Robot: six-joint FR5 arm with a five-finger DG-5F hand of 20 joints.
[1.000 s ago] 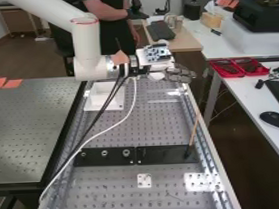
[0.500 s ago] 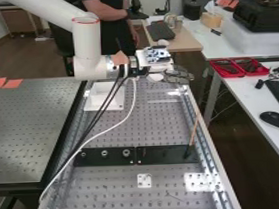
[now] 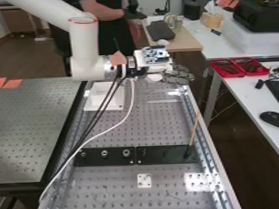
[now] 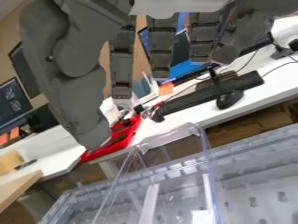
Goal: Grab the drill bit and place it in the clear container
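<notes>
Looks like the robot hand point(image 4: 161, 52) just drifted slightly, open and empty, clear container point(image 4: 171, 135) near it, so grabbing's probably already done.

Even, bright light; white glare patches on perforated benchtop point(image 3: 158, 126), pale highlights on clear container point(image 4: 167, 136).

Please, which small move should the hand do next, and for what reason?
I would perhaps tilt the hand gently down toward the bench. Its fingers look straight and point sideways, toward the desk with red trays, while the clear container is at the bench; this pose hardly suits placing anything in it.
</notes>
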